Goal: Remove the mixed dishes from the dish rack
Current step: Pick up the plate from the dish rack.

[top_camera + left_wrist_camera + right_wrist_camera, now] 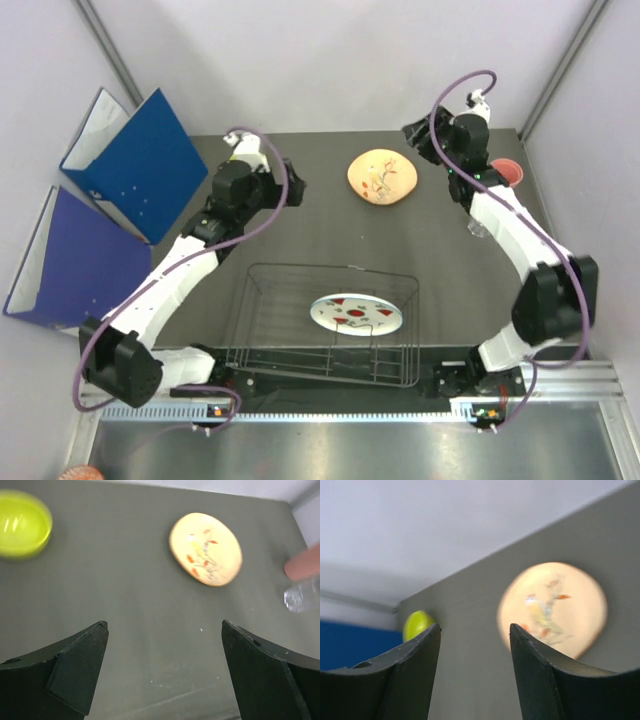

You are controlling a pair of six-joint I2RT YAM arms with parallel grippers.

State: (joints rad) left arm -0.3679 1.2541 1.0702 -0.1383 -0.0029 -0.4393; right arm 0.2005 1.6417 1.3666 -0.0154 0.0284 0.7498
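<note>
Done: orange-tan plate (381, 176), green bowl (22, 525), pink cup (507, 172), tumbler (300, 596) on your desk (330, 235).
Left: white plate (356, 314) in dish rack (245, 320).
Tools: left tool (164, 625) spread wide, right tool (475, 627) half open, empty.

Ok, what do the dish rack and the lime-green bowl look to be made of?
Dish rack: thin black wire, probably coated metal; the table shows through its open grid. Lime-green bowl: likely glossy, translucent plastic, with bright highlights on its inside.
</note>
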